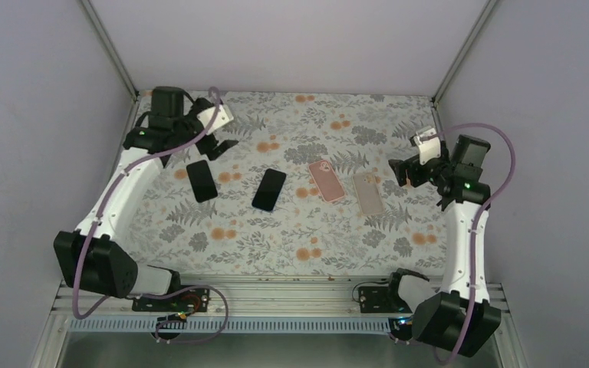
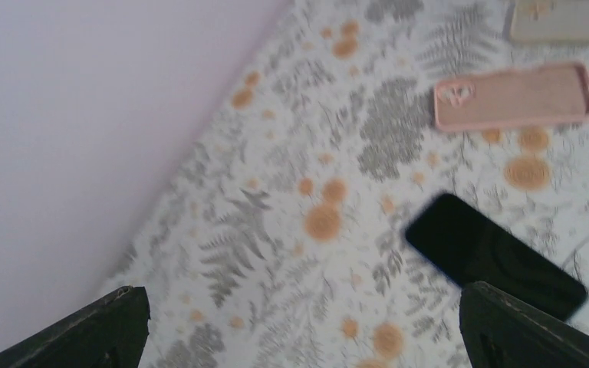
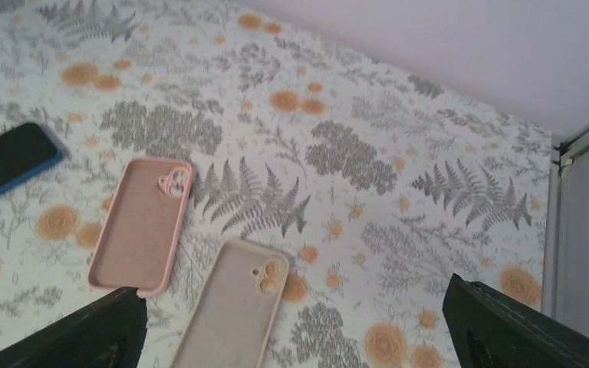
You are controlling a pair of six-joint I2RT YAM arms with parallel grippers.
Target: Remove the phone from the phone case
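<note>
A black phone (image 1: 268, 189) lies face up mid-table, with the blue rim of a phone case (image 3: 52, 157) round it in the right wrist view. It also shows in the left wrist view as the phone (image 2: 495, 257), partly behind a finger (image 2: 506, 326). A second black phone (image 1: 202, 181) lies further left. My left gripper (image 1: 218, 147) hovers open above and behind that one, with nothing between its fingers (image 2: 303, 322). My right gripper (image 1: 396, 172) hangs open and empty just right of the beige case (image 3: 295, 322).
An empty pink case (image 1: 327, 181) and an empty beige case (image 1: 368, 192) lie inner side up right of centre. Both show in the right wrist view, pink case (image 3: 142, 226) and beige case (image 3: 234, 307). White walls (image 1: 31, 115) enclose the flowered table.
</note>
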